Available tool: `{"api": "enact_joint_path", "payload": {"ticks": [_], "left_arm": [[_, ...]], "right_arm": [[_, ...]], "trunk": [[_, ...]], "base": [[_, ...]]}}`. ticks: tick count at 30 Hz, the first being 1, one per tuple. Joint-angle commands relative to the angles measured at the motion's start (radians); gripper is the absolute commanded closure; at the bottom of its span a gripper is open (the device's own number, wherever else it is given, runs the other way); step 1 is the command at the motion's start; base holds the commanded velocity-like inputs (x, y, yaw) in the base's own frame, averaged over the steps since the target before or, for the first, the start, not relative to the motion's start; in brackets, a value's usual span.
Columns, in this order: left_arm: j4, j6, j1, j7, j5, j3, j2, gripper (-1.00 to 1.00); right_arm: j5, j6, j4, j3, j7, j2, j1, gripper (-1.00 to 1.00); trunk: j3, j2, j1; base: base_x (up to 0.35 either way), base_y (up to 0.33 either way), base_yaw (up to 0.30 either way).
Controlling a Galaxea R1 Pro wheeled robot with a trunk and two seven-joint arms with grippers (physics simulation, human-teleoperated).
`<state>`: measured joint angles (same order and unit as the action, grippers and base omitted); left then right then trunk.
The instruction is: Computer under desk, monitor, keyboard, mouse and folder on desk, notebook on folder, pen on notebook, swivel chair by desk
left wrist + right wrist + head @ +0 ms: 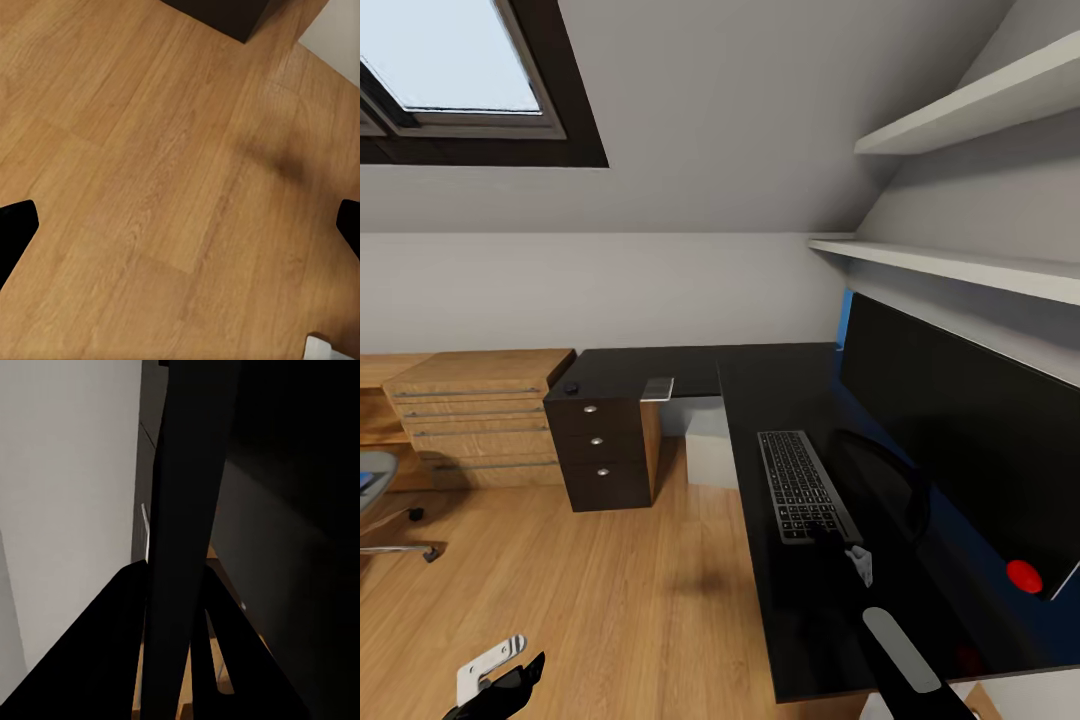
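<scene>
Closest in, at the lower edge of the head view, the left gripper (500, 685) hangs low over the light wood plank floor (610, 590); its wrist view shows two dark fingertips (15, 229) far apart at opposite sides with bare boards between them, so its jaws stand wide with nothing held. The right arm reaches in over the near end of the desk (780, 375), and the right gripper (857, 562) sits just at the near end of the keyboard (803, 485), its pale tips right by the last keys. Its own camera is mostly black, with a long dark slab running between two dark shapes; it may be closed on the keyboard's edge, but I cannot tell from so dim a view. The keyboard lies lengthwise on the glossy black top, just beside the curved black foot of the monitor (960, 420), whose wide black screen stands along the right wall under white shelves (960, 265), a red dot at its lower corner; its far right is cut off by the frame. At the far corner of the L, the small black mouse (571, 388) rests above the dark drawer unit (605, 450), with a thin pale flat item (657, 388) nearby at the desk edge. Under the desk a pale box, the computer (710, 455), is partly hidden. At the far left a sliver of the swivel chair (375, 500) and its castors shows, well apart from the desk, beside light wooden cabinets (475, 415). A skylight (455, 70) is set in the sloped ceiling.
</scene>
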<state>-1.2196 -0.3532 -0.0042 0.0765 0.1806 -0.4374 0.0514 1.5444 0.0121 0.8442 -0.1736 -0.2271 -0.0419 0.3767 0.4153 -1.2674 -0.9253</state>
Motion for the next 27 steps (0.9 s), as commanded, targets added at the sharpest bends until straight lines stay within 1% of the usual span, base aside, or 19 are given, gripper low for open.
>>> {"api": "enact_joint_path", "payload": {"ticks": [1,12,23,27], "left_arm": [[-0.001,-0.006,0.000,0.005,0.007,-0.003,0.001,-1.00],[0.002,-0.003,0.000,0.005,0.007,-0.004,0.000,-1.00],[0.006,-0.001,0.000,0.005,0.007,-0.004,-0.001,-1.00],[0.006,0.000,0.000,0.006,0.007,-0.004,-0.001,-1.00]], "right_arm": [[0.013,0.002,-0.001,-0.003,-0.008,-0.001,0.001,1.00],[0.013,0.002,-0.001,-0.003,-0.008,-0.001,0.001,1.00],[0.013,0.002,-0.001,-0.003,-0.008,-0.001,0.001,1.00],[0.013,0.002,-0.001,-0.003,-0.008,-0.001,0.001,1.00]], "trunk": [[0.001,-0.001,0.000],[0.001,-0.001,0.000],[0.001,-0.001,0.000],[0.001,-0.001,0.000]], "base": [[0.000,-0.008,0.000],[0.071,-0.189,0.000],[0.008,-0.018,0.000],[0.094,-0.001,0.000]]}}
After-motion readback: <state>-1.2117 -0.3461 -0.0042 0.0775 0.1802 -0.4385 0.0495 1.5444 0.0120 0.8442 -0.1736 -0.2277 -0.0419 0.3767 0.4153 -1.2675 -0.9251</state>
